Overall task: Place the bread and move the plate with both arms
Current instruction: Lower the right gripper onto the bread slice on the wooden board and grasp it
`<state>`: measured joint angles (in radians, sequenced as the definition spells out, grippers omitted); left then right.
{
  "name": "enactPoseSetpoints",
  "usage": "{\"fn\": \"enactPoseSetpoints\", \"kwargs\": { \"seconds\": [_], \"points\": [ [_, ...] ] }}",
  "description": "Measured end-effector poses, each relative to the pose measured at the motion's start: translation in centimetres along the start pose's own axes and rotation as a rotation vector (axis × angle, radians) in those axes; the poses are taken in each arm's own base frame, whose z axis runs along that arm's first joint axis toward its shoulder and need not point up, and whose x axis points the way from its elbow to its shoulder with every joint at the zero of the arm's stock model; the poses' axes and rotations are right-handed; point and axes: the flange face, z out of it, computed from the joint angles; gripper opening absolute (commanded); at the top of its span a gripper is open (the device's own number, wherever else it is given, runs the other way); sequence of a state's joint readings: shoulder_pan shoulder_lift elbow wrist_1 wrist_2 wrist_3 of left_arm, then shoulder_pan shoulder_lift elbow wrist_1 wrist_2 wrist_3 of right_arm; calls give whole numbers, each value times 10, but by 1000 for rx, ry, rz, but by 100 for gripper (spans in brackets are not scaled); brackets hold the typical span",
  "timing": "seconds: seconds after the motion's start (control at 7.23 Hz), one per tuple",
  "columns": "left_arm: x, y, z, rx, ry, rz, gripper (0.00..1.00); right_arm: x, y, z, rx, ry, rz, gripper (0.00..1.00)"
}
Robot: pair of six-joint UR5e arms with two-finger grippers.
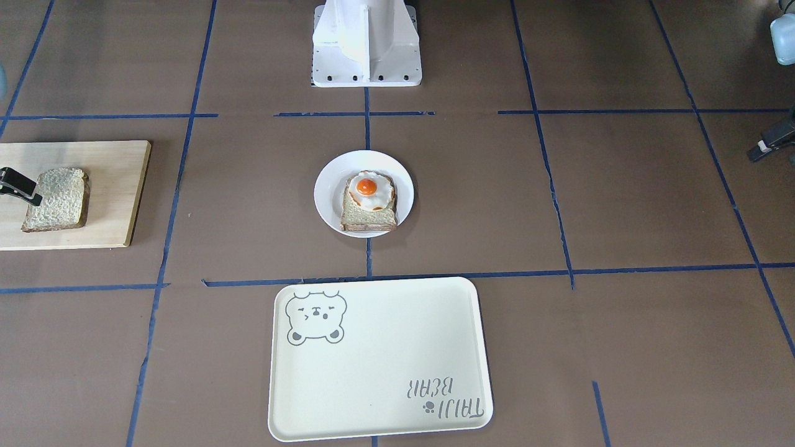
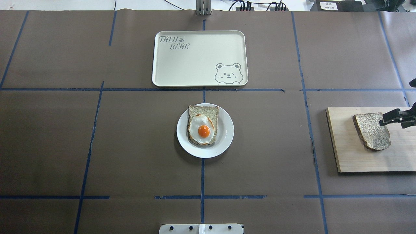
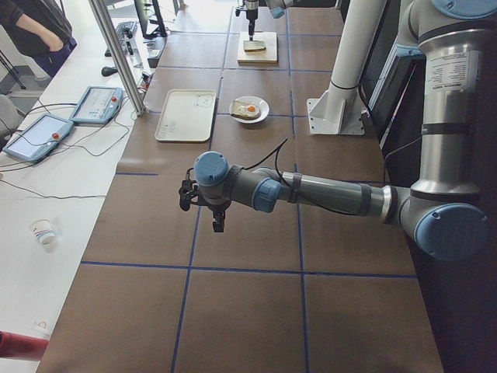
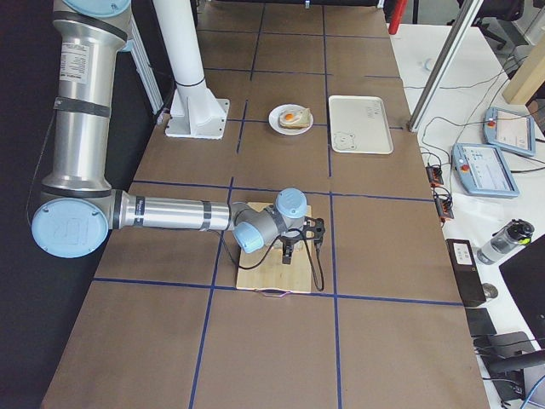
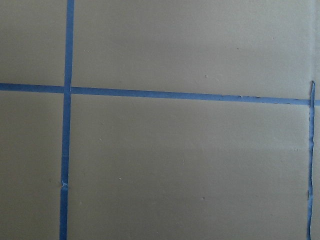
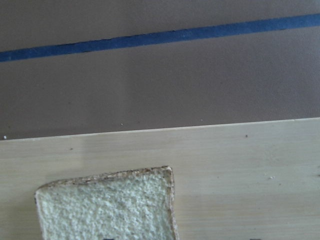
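Note:
The plain bread lies on a wooden board at the table's right side; it also shows in the front view and the right wrist view. My right gripper is open, low over the bread's outer edge and holding nothing. The white plate stands at the table's centre and carries a bread slice topped with a fried egg. My left gripper hangs above bare table far to the left, away from the plate. It is open.
A cream bear tray lies just beyond the plate, away from the robot. The white robot base stands behind the plate. Blue tape lines cross the brown table. Operators' tablets and cables lie on a side bench.

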<state>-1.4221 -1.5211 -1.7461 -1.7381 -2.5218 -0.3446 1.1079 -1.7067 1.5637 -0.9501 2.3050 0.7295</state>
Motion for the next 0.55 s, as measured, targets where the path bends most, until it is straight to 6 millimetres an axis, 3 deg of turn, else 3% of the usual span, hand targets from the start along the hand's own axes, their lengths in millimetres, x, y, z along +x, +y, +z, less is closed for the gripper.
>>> {"fn": "enactPoseSetpoints", "kwargs": {
  "seconds": [0.28,0.55],
  "points": [
    [1,-2,0,1,1,2,100,-1,1,4,-8,4,-6,45],
    [1,-3,0,1,0,2,100,0,3,7,-13,7,-6,44]
  ]
}}
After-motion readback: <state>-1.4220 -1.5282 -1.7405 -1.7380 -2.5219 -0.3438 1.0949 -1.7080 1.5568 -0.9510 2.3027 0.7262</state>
